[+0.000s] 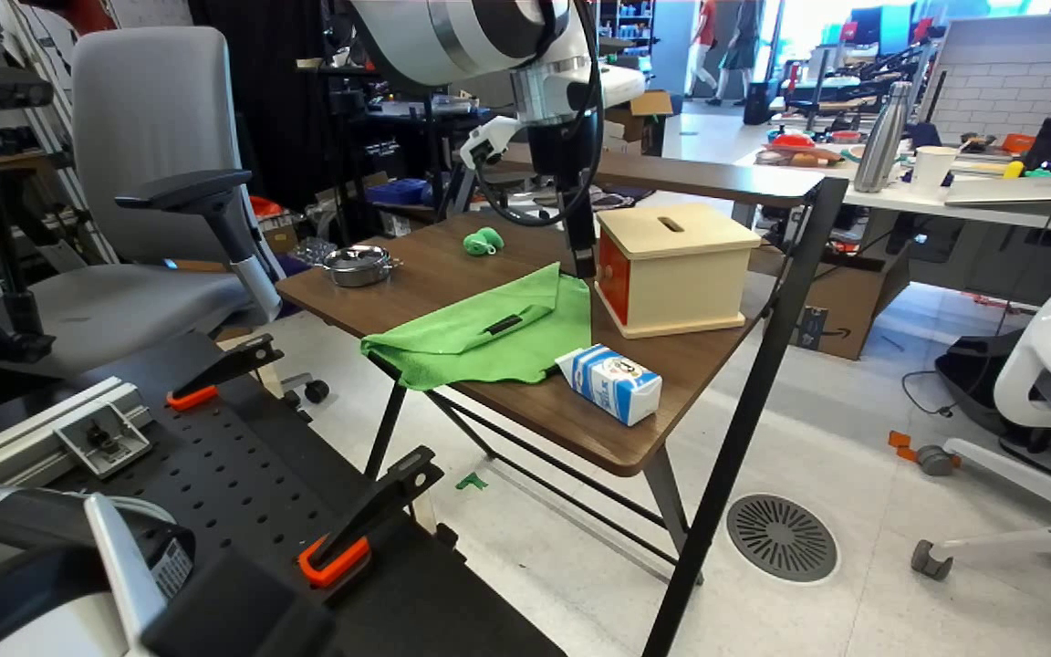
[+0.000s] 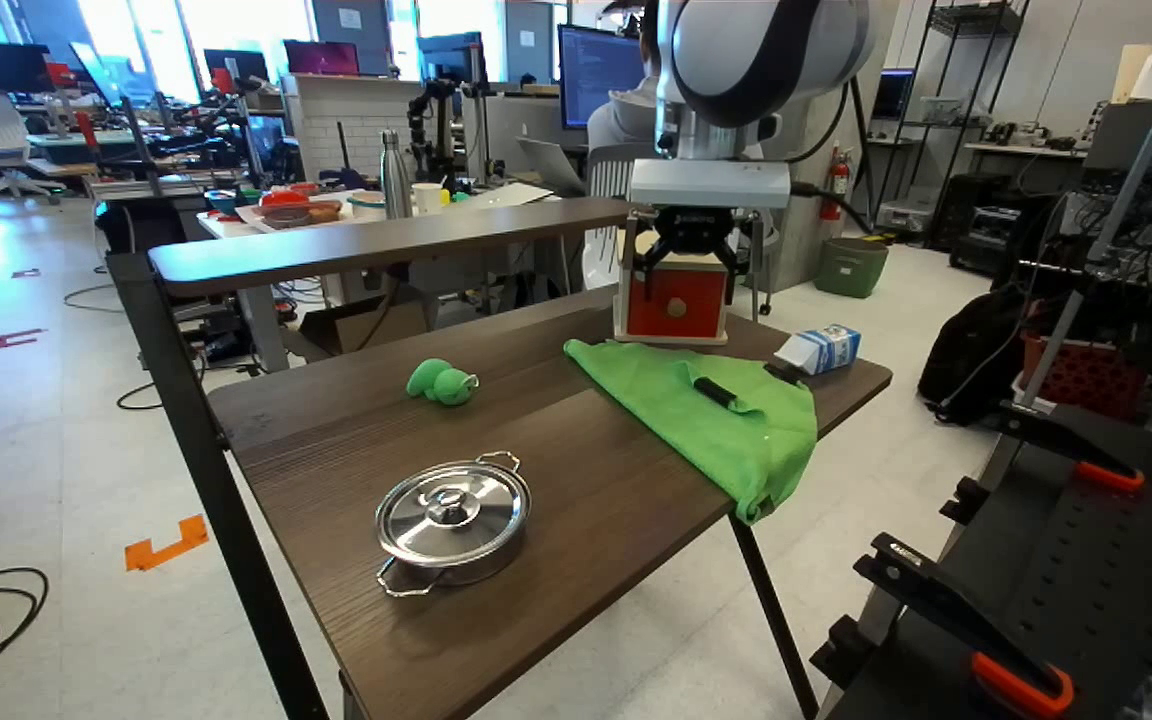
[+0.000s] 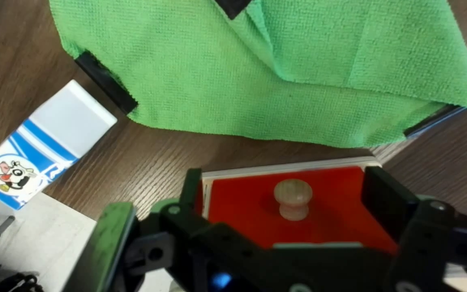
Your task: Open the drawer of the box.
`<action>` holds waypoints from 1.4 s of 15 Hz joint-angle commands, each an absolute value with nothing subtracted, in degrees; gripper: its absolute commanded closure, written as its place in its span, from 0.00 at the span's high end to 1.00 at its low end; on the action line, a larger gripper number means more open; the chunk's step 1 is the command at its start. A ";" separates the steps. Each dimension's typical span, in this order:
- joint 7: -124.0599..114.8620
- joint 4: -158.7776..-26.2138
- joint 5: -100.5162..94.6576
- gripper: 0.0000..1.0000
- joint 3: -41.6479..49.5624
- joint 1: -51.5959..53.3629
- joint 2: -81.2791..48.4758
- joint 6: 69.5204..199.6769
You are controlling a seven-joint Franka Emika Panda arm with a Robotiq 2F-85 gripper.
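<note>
The box (image 1: 690, 287) is pale tan wood with a slotted flat top and stands on the brown table in both exterior views. Its drawer front (image 2: 651, 318) is red, looks flush with the box's face, and also shows in the wrist view (image 3: 245, 202). A round wooden knob (image 3: 293, 194) sticks out of the drawer front. My gripper (image 2: 688, 285) points down in front of the drawer front and is open and empty. In the wrist view its two fingers are wide apart, one on each side of the knob, not touching it. The lower part of the drawer front is hidden behind the gripper body there.
A green cloth (image 1: 489, 338) lies in front of the drawer face. A blue-and-white milk carton (image 1: 612, 383) lies near the table's edge. A lidded metal pot (image 2: 453, 515) and a green object (image 2: 443, 382) stand farther off. A raised shelf (image 2: 386, 240) runs along one side of the table.
</note>
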State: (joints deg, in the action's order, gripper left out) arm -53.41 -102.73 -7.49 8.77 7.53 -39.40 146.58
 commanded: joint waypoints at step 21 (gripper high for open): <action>-46.38 -97.48 -2.41 0.12 8.67 6.22 -44.27 148.73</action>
State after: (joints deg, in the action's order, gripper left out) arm -48.47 -98.63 -4.00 8.82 6.48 -43.37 147.39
